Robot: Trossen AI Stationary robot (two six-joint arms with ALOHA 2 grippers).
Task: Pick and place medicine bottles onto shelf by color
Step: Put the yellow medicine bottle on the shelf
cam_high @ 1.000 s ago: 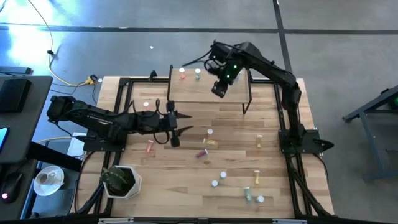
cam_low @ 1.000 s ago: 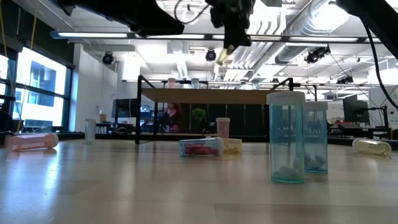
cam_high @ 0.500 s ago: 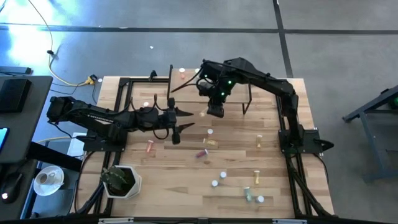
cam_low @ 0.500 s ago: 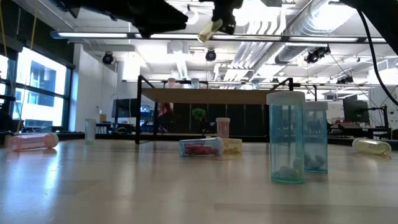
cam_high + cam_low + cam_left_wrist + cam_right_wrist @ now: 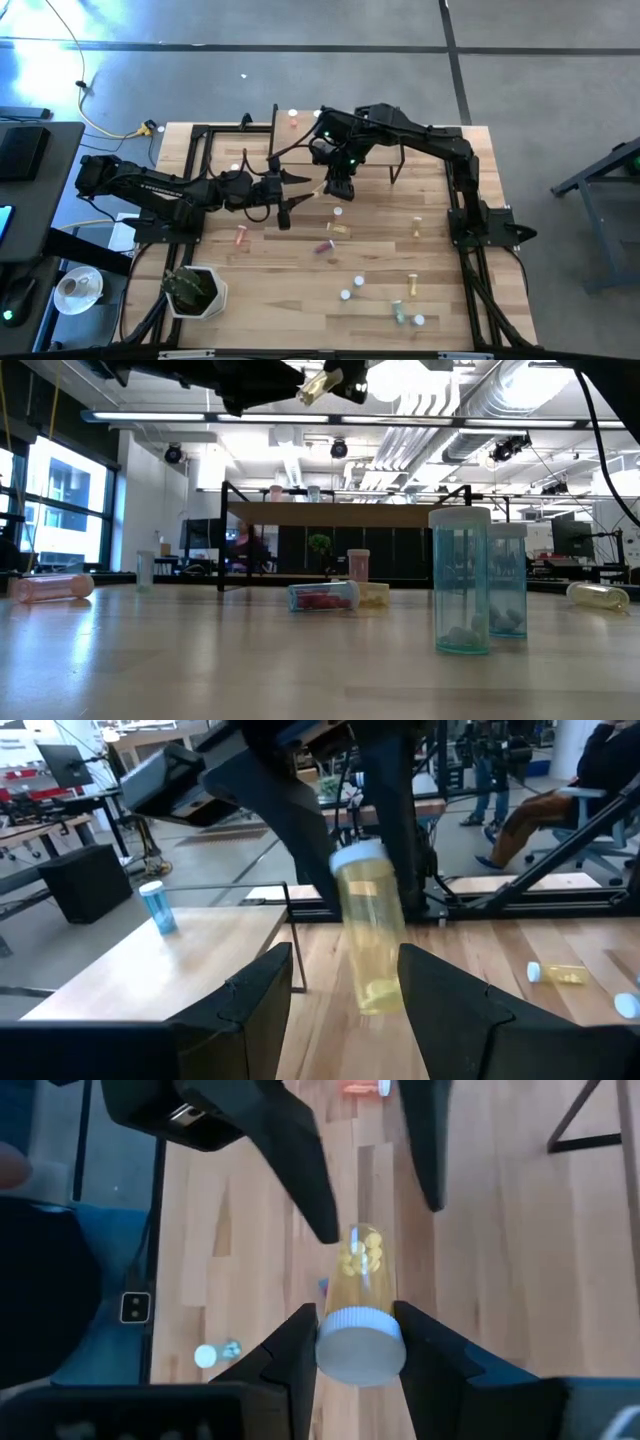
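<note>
My right gripper (image 5: 336,187) is shut on a yellow medicine bottle (image 5: 361,1285) with a white cap, held high above the table's middle, just near of the shelf (image 5: 300,148). My left gripper (image 5: 293,192) is open and points level at it. Its fingers (image 5: 255,995) stand on either side of the bottle's bottom end (image 5: 375,1000). The bottle also shows at the top of the low view (image 5: 318,386). The shelf carries two bottles (image 5: 293,118), one of them blue (image 5: 156,907). Other bottles lie scattered on the tabletop. My right gripper pinches the yellow bottle's white cap end (image 5: 360,1348) between its two fingers, coming slanting down from the table's right. The bottle is lifted clear and sticks out beyond the fingers, tilted, bottom end toward my left gripper. Whether my left gripper touches the bottle, I cannot tell.
Pink bottles (image 5: 241,236) (image 5: 326,245) and yellow ones (image 5: 341,229) (image 5: 417,227) lie on the planks. More stand near the front right, two of them teal (image 5: 462,580). A white plant pot (image 5: 196,291) stands at the front left. The shelf's black legs (image 5: 400,165) rise behind the grippers.
My right gripper has swung from over the shelf toward the table's near left, up to my left gripper, carrying the yellow bottle. The bottle has turned from hanging steeply down to pointing more nearly level toward the left gripper.
</note>
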